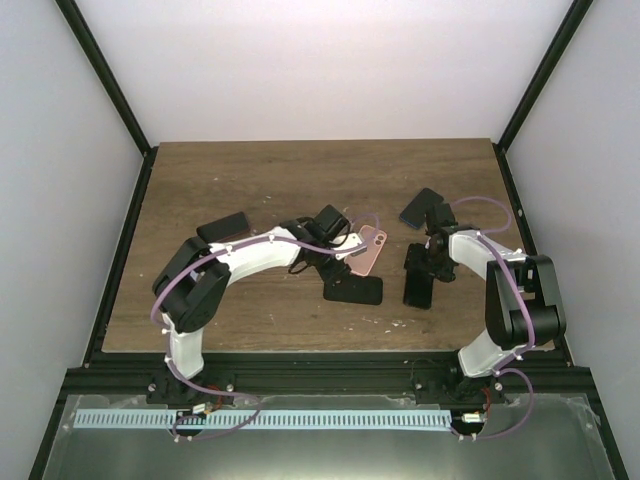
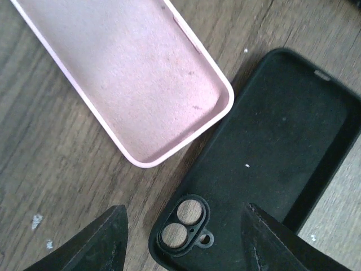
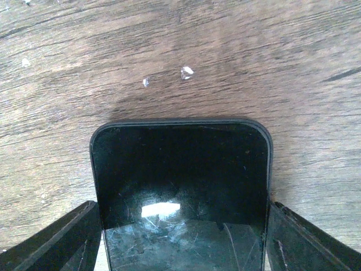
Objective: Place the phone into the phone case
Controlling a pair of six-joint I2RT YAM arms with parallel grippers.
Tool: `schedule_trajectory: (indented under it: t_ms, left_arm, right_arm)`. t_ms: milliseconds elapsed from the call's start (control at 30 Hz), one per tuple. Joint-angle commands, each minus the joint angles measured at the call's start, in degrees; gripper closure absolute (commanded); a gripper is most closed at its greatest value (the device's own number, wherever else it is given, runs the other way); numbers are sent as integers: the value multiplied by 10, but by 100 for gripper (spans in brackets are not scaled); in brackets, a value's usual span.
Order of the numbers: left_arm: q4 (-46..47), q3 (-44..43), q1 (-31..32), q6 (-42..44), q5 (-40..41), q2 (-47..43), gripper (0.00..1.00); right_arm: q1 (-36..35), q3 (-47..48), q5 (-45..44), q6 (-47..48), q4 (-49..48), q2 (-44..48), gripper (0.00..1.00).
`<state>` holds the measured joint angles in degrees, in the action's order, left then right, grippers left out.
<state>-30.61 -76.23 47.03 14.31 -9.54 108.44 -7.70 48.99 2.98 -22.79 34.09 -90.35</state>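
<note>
The phone (image 3: pixel 180 186) is black with a scratched, glossy screen, and my right gripper (image 3: pixel 183 206) is shut on its two long sides. In the top view the phone (image 1: pixel 418 288) is right of centre under the right gripper (image 1: pixel 428 262). A black phone case (image 2: pixel 271 147) lies inside-up on the table, with its camera cut-out between the fingers of my open left gripper (image 2: pixel 185 208). The left finger stands over bare wood and the right finger over the case. In the top view this case (image 1: pixel 356 291) is just below the left gripper (image 1: pixel 345 255).
A pink phone case (image 2: pixel 141 79) lies inside-up, touching the black case's far long side; in the top view the pink case (image 1: pixel 372 250) sits between the two arms. A flat black object (image 1: pixel 222 226) rests at the left of the wooden table (image 1: pixel 300 180). Black frame posts border the table.
</note>
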Motion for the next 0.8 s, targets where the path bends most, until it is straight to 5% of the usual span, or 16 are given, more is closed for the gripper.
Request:
schedule_trajectory:
  t_ms: [0, 567, 767]
  left_arm:
    - [3, 4, -1, 54, -11, 7, 44]
    - [59, 30, -1, 99, 21, 35, 56]
    - [65, 50, -2, 109, 15, 36, 57]
  right_arm:
    - [-7, -12, 25, 2, -13, -1, 27]
    - [-7, -8, 24, 5, -9, -12, 26]
    - [-13, 5, 14, -5, 17, 3, 12]
